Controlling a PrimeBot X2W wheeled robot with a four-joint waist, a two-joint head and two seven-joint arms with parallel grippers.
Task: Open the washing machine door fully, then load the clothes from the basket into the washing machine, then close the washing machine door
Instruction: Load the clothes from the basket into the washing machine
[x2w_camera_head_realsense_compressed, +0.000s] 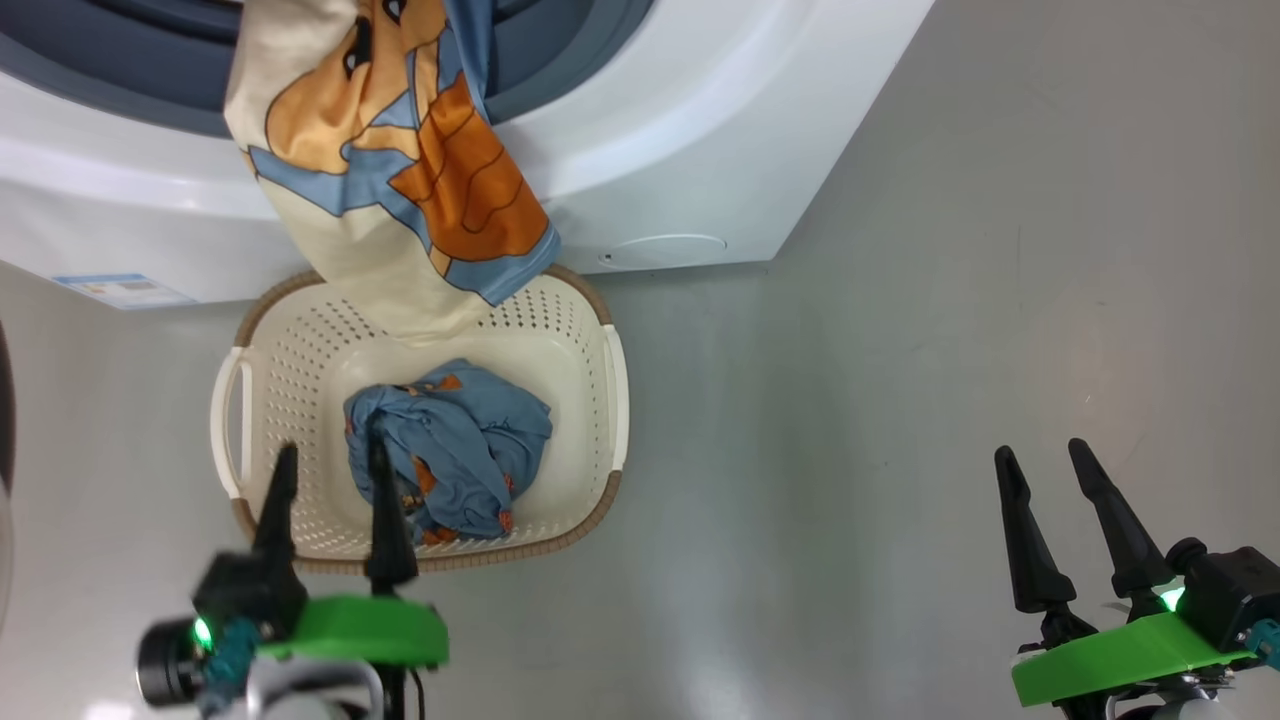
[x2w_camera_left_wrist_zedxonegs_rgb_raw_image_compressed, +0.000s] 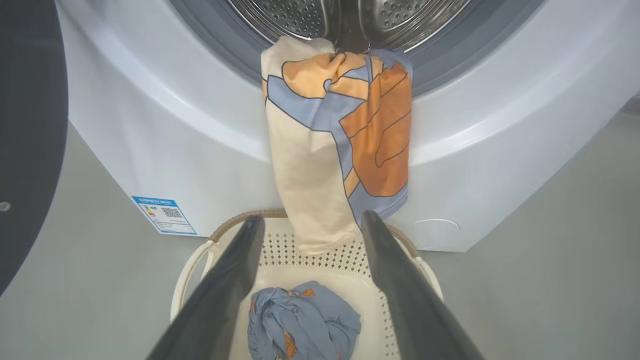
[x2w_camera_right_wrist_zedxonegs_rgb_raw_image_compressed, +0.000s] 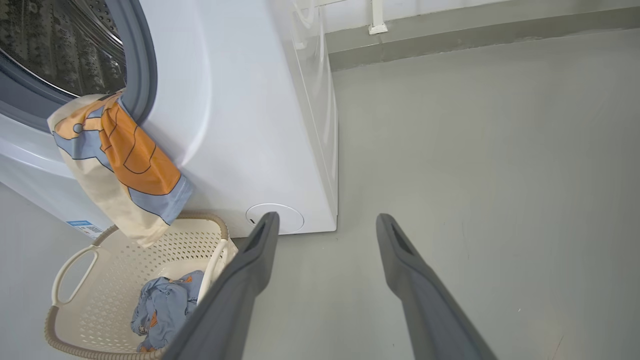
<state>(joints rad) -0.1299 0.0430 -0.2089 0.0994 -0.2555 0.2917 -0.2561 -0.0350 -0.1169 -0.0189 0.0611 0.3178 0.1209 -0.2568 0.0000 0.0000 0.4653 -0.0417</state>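
The white washing machine spans the upper frame, its steel drum open at top centre; a cream garment printed orange and blue hangs from the opening down to the far wall of the basket at bottom centre; a crumpled blue garment lies inside; the left gripper rises from the bottom edge, fingers spread wide and empty; a blue label sits lower left, a round flap lower right; the dark door fills the left edge.

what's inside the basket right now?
One crumpled blue garment with orange print lies on the basket floor. The cream garment hanging from the washing machine opening reaches the back rim. Anything beneath the blue bundle is covered.
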